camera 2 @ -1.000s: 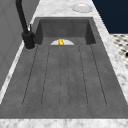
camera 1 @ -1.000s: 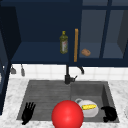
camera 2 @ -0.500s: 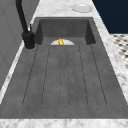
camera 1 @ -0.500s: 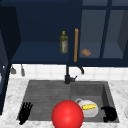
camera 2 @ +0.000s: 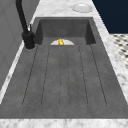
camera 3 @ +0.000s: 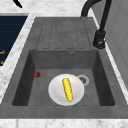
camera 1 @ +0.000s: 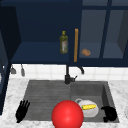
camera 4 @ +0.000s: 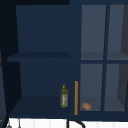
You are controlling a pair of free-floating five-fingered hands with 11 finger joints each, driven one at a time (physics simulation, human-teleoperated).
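Dark grey ribbed sink w/ drainboard [camera 1: 45, 93]; speckled white-grey marble counter [camera 3: 15, 62]. White round plate [camera 3: 56, 93] carrying yellow corn cob [camera 3: 67, 89]. Glossy red ball [camera 1: 67, 115], plain, no pattern. Black tall faucet [camera 2: 25, 27]. Both hands black: left hand [camera 1: 22, 110], right hand [camera 1: 109, 113]. Navy blue wall cabinet [camera 4: 42, 75], orange vertical door handle [camera 4: 76, 97]. Olive-green glass bottle [camera 4: 64, 97] w/ pale label; tan-brown bread roll [camera 4: 86, 106]. White tiled backsplash [camera 1: 45, 71]. Small red item [camera 3: 36, 74] on basin floor.
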